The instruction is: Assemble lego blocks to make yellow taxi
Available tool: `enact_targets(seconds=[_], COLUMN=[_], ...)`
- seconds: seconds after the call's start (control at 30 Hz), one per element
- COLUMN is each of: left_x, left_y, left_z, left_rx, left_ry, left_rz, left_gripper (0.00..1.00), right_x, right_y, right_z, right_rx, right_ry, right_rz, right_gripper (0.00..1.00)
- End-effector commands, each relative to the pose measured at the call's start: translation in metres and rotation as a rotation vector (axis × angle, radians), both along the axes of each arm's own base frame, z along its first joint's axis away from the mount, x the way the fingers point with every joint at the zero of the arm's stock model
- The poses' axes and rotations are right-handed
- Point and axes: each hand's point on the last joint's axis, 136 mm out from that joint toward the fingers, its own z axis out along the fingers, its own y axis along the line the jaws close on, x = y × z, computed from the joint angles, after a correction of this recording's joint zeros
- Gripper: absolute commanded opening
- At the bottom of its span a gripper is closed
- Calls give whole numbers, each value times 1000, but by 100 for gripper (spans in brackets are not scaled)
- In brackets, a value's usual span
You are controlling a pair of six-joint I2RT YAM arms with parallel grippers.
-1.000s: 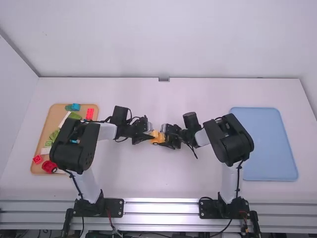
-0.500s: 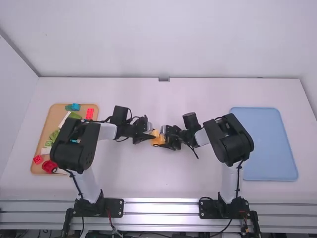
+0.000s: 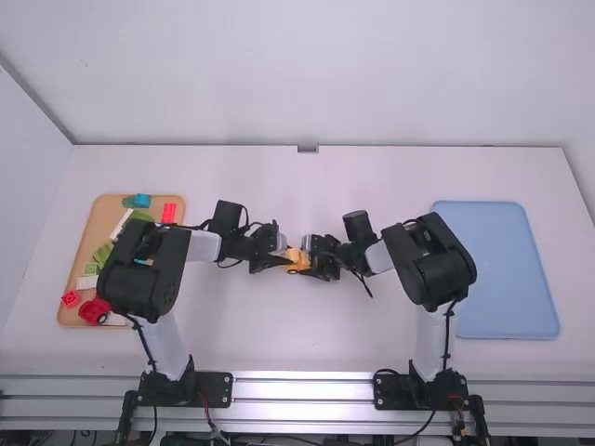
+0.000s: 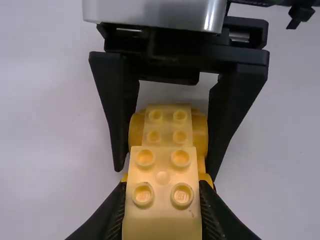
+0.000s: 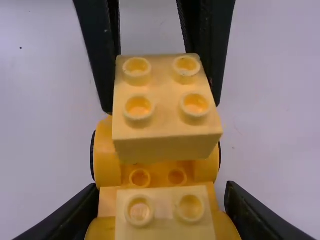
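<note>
The white surface (image 3: 279, 344) stands against a pale wall (image 3: 307, 74). In the high view, a wooden tray (image 3: 104, 219) of loose parts lies along its left edge, a blue tray (image 3: 502, 269) near its right edge, and the yellow assembly (image 3: 297, 261) is at mid-surface, between the two grippers; this central position presumably gives both arms reach and keeps spare parts out of the way. Left wrist view: the left gripper (image 4: 162, 190) is closed to the width of a studded yellow block (image 4: 163, 167), gripping its sides; the right gripper's fingers flank the yellow chassis (image 4: 167, 125). Right wrist view: the right gripper (image 5: 161, 187) is parted to the chassis width and clamps its sides, presumably as a brace against pressing. The block lies over the chassis, studs up; two chassis studs are exposed beside it. Whether it is fully seated cannot be determined. Uneven pressure could tilt it.
</note>
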Motion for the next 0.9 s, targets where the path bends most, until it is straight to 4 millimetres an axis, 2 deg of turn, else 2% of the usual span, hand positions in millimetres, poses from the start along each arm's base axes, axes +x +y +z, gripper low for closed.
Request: enact_targets(seconds=[0.0,0.17,0.43,0.6,0.87], left_x=[-9,-6,-4,-2,-4], left_y=[-11,-13,-7,-7,-8], left_z=[-3,-12,-1,-9,-8], left_rx=[-4,56,-14,19,14], left_ry=[-14,-14,-9,-7,-19], left_rz=[-59,-32,-34,-19,-37], left_gripper=[2,2,2,2,2], right_x=[-1,-1,-2,-2,-3], right_y=[-1,-1,-1,-1,-1], right_z=[-4,-4,-5,-5,-5], right_rx=[0,0,-2,-3,-2], right_ry=[13,15,20,20,20], right_rz=[2,2,2,2,4], right_gripper=[48,47,47,46,47])
